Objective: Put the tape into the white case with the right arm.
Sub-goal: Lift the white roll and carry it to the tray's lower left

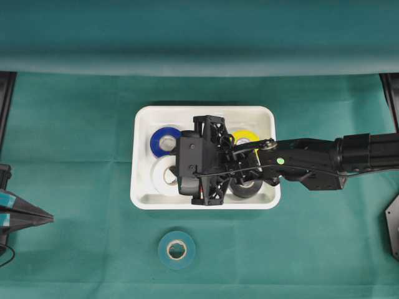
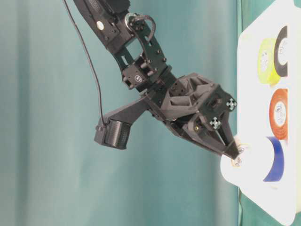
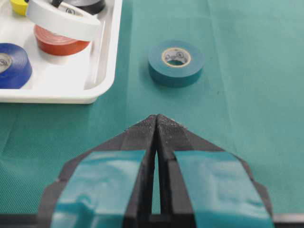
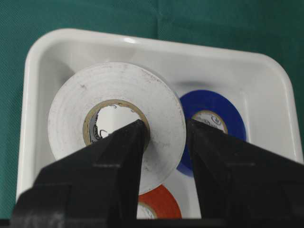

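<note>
At the left edge the left gripper (image 1: 43, 217) hovers closed and empty above the counter (image 1: 75, 137). Right of it, over the white case (image 1: 142, 198), the right gripper (image 4: 166, 130) pinches the white tape (image 4: 116, 102) through its core, held raised and tilted above an orange roll (image 3: 59, 43). Best lower it flat, then release gently. It is matte white, slightly scuffed, with a tan core.

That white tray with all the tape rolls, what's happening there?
The right end effector grips a white roll by its wall, one finger through the core, holding it over the white tray. Blue, yellow, red and black rolls already lie inside. A green roll sits outside on the cloth. The left end effector waits shut.
</note>
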Motion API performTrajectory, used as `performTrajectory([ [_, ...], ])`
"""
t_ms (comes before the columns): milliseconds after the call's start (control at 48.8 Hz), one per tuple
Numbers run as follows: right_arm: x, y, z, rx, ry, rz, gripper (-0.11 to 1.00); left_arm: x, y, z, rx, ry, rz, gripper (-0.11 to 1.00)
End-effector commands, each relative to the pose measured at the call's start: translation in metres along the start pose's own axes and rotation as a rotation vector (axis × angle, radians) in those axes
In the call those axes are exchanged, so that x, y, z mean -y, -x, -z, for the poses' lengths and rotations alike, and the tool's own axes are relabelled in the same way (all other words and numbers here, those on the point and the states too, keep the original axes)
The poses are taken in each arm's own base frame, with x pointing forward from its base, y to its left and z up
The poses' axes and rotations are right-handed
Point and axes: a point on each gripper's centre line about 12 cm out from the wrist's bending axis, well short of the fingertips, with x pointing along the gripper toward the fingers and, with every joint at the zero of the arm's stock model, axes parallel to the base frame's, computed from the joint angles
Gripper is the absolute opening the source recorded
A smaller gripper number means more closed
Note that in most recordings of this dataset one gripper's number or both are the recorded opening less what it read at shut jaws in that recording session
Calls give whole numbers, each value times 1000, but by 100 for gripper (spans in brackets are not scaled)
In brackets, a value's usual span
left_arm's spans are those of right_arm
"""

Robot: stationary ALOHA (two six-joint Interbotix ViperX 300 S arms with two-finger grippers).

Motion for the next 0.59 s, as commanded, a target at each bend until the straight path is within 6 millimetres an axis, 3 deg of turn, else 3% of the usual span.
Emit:
performTrajectory([
  [0, 2, 5, -19, 72, 1, -14, 2, 0, 0, -4, 11, -1, -1, 0],
  [431, 3, 3, -16, 56, -1, -8, 2, 0, 0, -4, 12, -1, -1, 0],
  [492, 3, 3, -16, 54, -1, -7, 8, 0, 0, -4, 12, -1, -1, 0],
  [574, 3, 3, -16, 55, -2, -6, 27, 0, 0, -4, 12, -1, -1, 0],
])
